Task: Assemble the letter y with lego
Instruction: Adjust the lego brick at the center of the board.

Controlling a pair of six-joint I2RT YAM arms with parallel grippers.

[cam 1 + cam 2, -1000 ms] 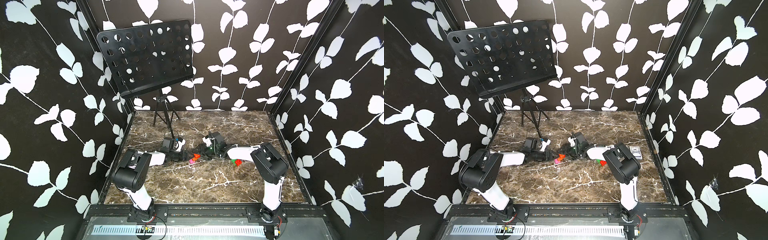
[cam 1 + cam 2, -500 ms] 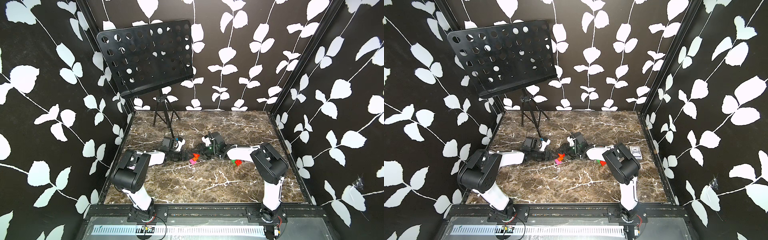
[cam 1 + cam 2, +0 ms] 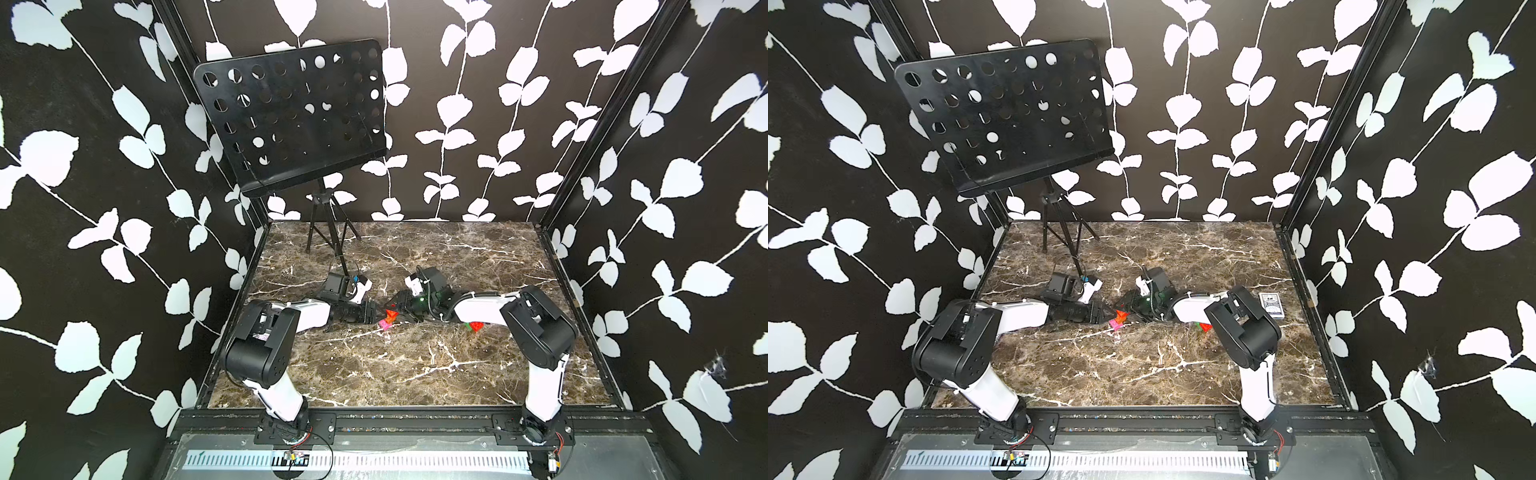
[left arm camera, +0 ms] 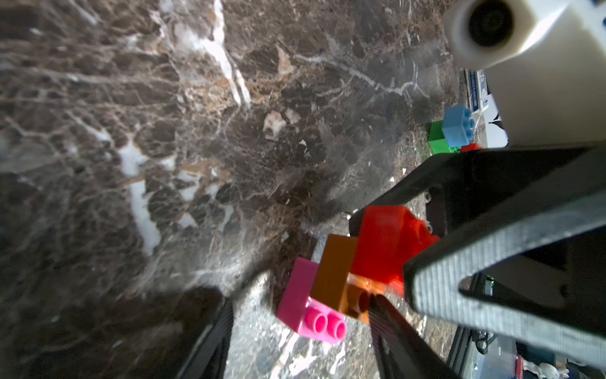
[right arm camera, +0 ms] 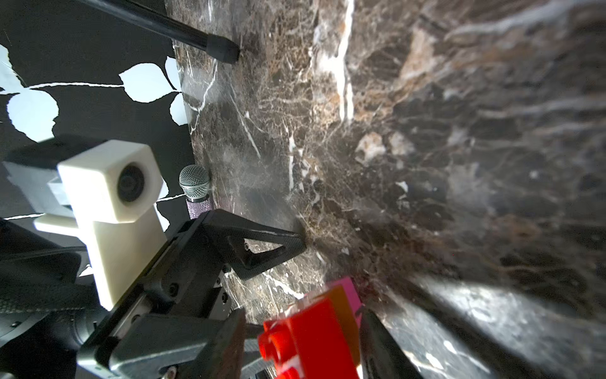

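Observation:
A short stack of lego hangs tilted, just above the marble, where the two arms meet: a red brick [image 4: 383, 242], an orange brick [image 4: 334, 272] and a pink brick [image 4: 301, 302], also seen in a top view [image 3: 388, 319]. My right gripper [image 5: 303, 323] is shut on the red brick [image 5: 311, 334]. My left gripper [image 4: 300, 305] is open around the pink end; one of its fingers [image 4: 383, 325] touches the orange brick, the other stands apart. A joined green, blue and red cluster [image 4: 454, 131] lies under the right forearm [image 3: 475, 326].
A black music stand [image 3: 291, 112] rises at the back left, its tripod legs [image 3: 332, 245] planted on the marble table [image 3: 415, 365]. A card deck [image 3: 1271, 305] lies near the right edge. A microphone [image 5: 195, 187] lies by the left wall.
The right jaws have narrowed onto the red brick and the left jaws have widened a little. Both arms and the stack have stayed almost in place.

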